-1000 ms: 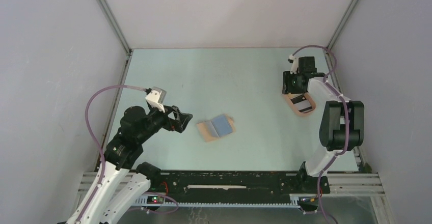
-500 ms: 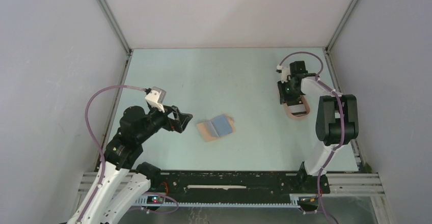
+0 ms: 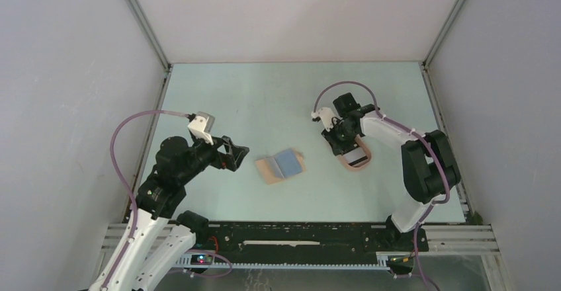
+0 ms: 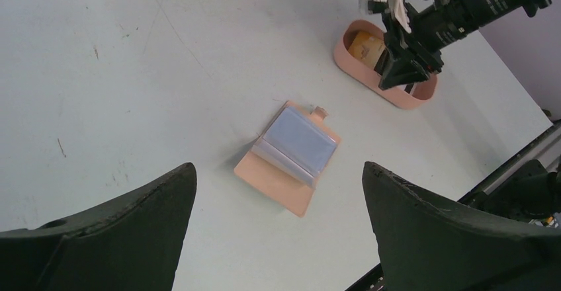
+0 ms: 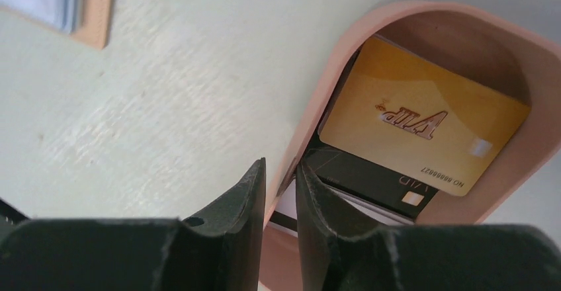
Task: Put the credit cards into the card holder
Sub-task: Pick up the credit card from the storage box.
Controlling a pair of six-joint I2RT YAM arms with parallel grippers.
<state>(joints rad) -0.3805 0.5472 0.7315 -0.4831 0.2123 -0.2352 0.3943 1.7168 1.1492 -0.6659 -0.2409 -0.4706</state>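
Observation:
The tan card holder [image 3: 281, 165] lies open on the table with a light blue-grey card or sleeve on top; it also shows in the left wrist view [image 4: 291, 155]. My left gripper [image 3: 238, 152] is open and empty, just left of it and above the table. My right gripper [image 3: 342, 140] is shut on the left wall of the peach-pink oval tray [image 3: 357, 162]. In the right wrist view the jaws [image 5: 281, 168] pinch the tray's rim [image 5: 463, 26]. Inside lie a yellow credit card [image 5: 423, 135], a black one [image 5: 370, 178] and a white one beneath.
Tray and right gripper also show in the left wrist view, the tray [image 4: 410, 99] at the upper right beyond the card holder. Grey walls enclose the table on three sides. A black rail [image 3: 298, 235] runs along the near edge.
My right gripper has dragged the pink tray with its cards from the right side of the table leftward and nearer, toward the card holder. The left arm has not moved.

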